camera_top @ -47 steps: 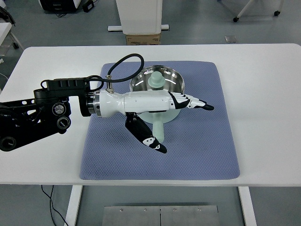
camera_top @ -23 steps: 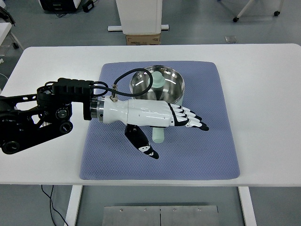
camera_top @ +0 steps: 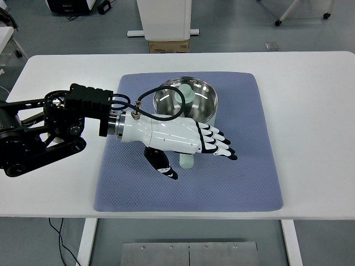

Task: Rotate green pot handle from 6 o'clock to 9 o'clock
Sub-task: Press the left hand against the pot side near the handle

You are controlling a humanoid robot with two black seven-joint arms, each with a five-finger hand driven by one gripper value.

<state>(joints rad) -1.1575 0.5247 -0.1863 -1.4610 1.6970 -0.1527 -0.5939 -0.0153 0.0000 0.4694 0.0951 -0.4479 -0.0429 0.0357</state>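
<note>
We see 1 arm in the top view: the left arm enters from the left edge, black linkage low over the white table (camera_top: 310, 111), then a white forearm running right and slightly toward the near edge. The left hand (camera_top: 194, 151) lies palm-down over the blue mat (camera_top: 244, 177), 4 fingers (camera_top: 217, 145) extended together and pointing right and a little down, thumb (camera_top: 162, 164) splayed off toward the near edge of the mat. Nothing sits in its grasp; the hand is relaxed and released.

The green pot (camera_top: 191, 100) stands on the far-centre part of the mat, steel bowl upward, partly covered by the wrist cable. Its pale green handle (camera_top: 187, 161) points toward the near edge, about 6 o'clock. We note only the handle's tip showing, between thumb and fingers, beneath the palm. Whether the palm touches it we cannot tell.
</note>
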